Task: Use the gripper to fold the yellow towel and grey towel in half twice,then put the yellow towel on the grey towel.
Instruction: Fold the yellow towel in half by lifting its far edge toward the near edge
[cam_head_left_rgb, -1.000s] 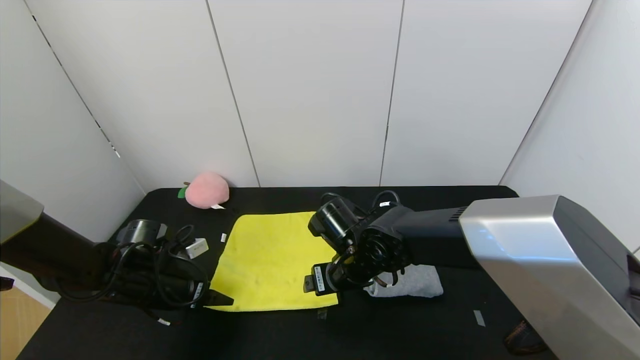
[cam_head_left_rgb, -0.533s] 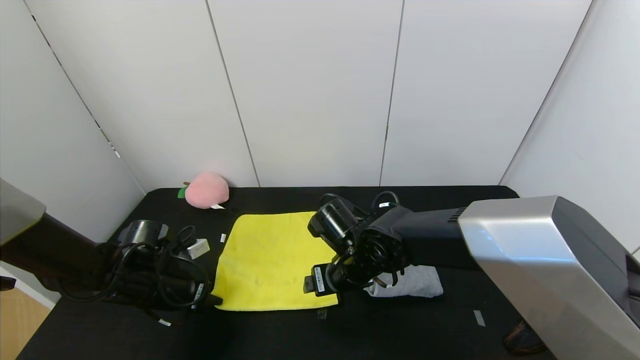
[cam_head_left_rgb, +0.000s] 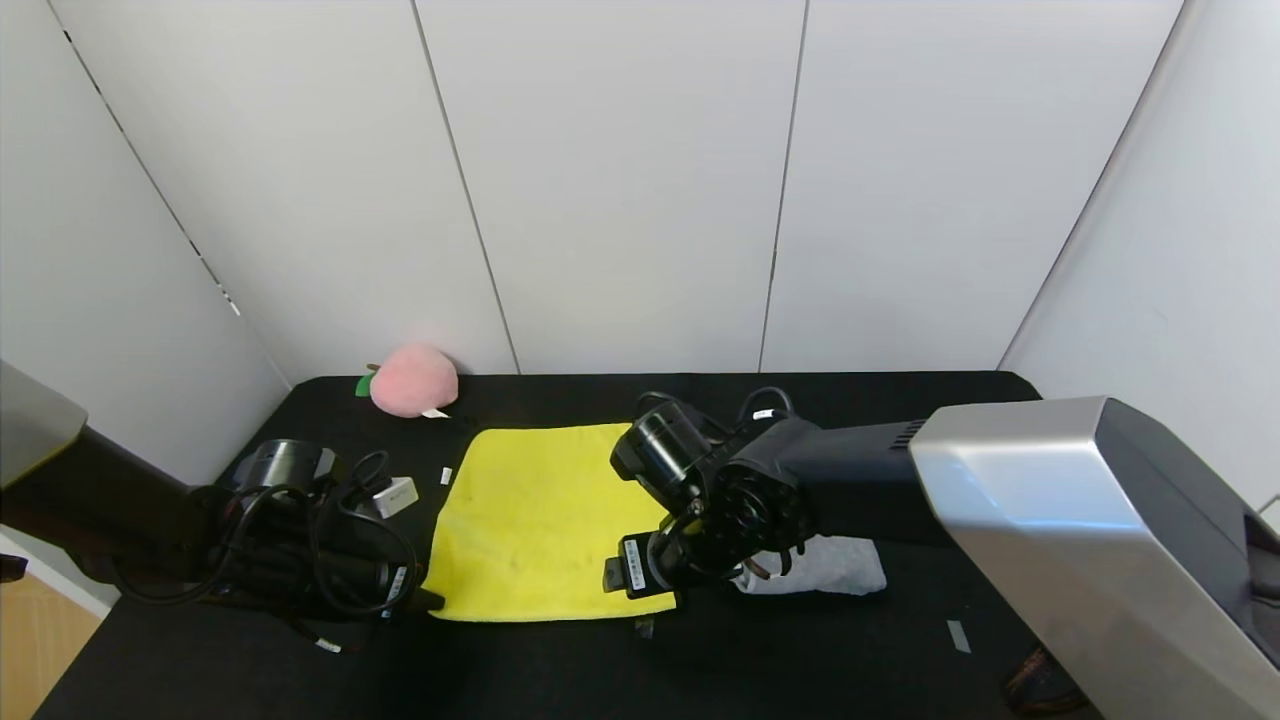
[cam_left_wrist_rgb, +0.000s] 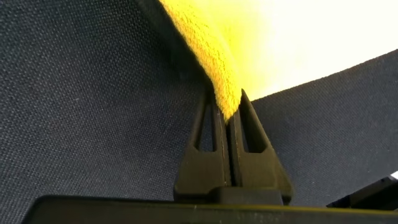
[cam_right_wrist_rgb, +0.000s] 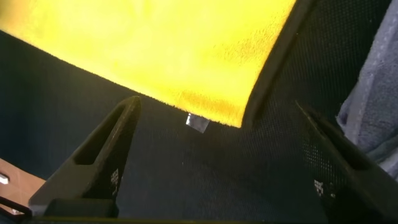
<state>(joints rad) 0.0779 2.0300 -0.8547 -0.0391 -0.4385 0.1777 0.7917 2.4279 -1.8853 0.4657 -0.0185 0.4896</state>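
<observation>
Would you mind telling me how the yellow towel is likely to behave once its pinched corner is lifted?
The yellow towel will probably drape limply: it is thin fleece lying flat. It likely weighs little, as the left pincer holds one corner bunched between narrow fingertips. Its nap probably resists slipping.

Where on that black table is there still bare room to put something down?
Bare table runs along the back wall, right of the pink plush peach, and along the near edge below the yellow towel. The middle is crowded: the left gripper pinches the yellow towel's corner, the right gripper hovers beside the grey towel.
</observation>
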